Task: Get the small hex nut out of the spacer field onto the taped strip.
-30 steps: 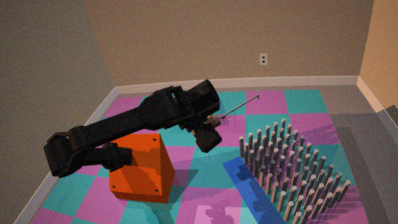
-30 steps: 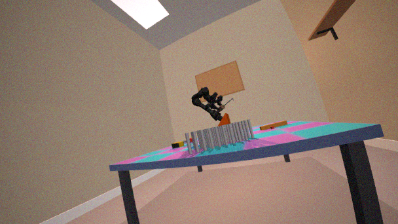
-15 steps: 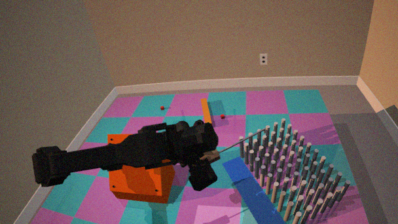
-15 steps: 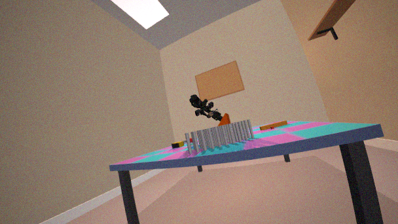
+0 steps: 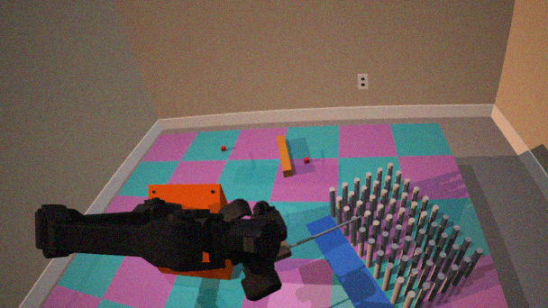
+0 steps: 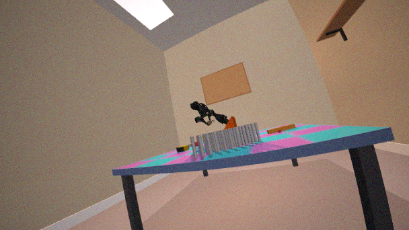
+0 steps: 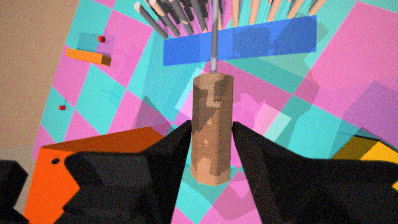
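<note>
My gripper (image 5: 280,250) (image 6: 208,122) (image 7: 211,124) is shut on the brown wooden handle (image 7: 212,115) of a hook tool. The tool's thin grey rod (image 5: 322,232) (image 7: 214,35) points forward over the blue taped strip (image 5: 342,258) (image 7: 280,37), and its tip reaches the front rows of the standing spacers (image 5: 397,225) (image 6: 225,138) (image 7: 175,15). The hook end is in the air above them. All the spacers I see stand upright. The hex nut is not visible in any view.
An orange box (image 5: 189,195) (image 7: 47,175) (image 6: 231,122) stands behind my arm. An orange bar (image 5: 284,155) (image 7: 87,55) (image 6: 280,128) and two red cubes (image 5: 223,148) (image 5: 306,159) lie farther back. A yellow-and-black object (image 7: 375,150) (image 6: 183,148) lies to the right of my hand.
</note>
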Controlling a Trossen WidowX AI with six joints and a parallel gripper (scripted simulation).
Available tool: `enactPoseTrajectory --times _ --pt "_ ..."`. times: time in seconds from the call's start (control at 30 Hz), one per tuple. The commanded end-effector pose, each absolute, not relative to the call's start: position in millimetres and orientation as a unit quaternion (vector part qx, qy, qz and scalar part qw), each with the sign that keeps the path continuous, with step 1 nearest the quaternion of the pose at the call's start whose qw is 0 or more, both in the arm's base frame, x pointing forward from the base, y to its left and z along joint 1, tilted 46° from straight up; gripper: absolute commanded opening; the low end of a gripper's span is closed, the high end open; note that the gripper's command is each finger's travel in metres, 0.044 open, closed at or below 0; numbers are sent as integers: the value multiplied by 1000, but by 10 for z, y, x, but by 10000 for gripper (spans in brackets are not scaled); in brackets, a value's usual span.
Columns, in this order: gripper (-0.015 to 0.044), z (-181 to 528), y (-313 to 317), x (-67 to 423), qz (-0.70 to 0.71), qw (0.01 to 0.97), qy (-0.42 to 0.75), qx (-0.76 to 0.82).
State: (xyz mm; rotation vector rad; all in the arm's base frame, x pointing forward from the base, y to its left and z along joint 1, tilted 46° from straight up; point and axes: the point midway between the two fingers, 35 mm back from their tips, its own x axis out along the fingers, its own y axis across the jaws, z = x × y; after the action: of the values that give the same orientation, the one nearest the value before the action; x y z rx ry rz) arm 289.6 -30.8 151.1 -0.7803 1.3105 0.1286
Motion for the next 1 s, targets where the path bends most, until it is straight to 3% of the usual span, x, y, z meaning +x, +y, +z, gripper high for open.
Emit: enactPoseTrajectory --times 0.0,0.77,0.97 --pt "0 1431 -382 2921 61 721 594 -353" --pt "0 470 -1403 2979 60 720 592 -357" --pt "0 448 -1422 2981 59 720 592 -357"
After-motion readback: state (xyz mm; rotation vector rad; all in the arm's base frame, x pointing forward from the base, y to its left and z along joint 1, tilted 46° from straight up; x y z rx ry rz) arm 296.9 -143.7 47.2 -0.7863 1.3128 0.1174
